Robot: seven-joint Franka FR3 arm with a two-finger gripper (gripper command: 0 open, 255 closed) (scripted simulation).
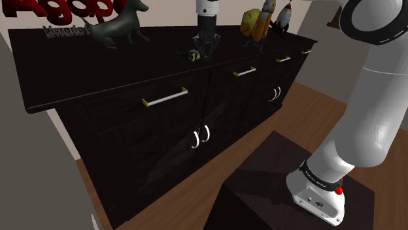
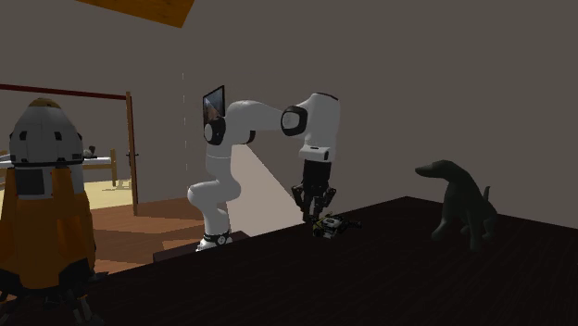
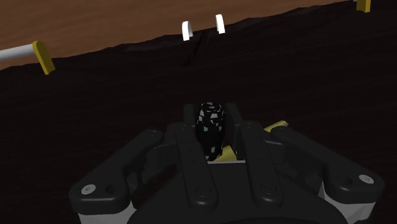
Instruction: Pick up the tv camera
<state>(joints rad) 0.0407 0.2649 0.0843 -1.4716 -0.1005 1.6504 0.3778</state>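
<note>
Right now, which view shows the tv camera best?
Second exterior view: the tv camera shows whole on the cabinet top by the tool. Shoulder view shows it tiny; wrist view, close but partly behind the tool.

The dark sideboard carries a grey dog figure, the small tv camera and toy rockets.
</note>
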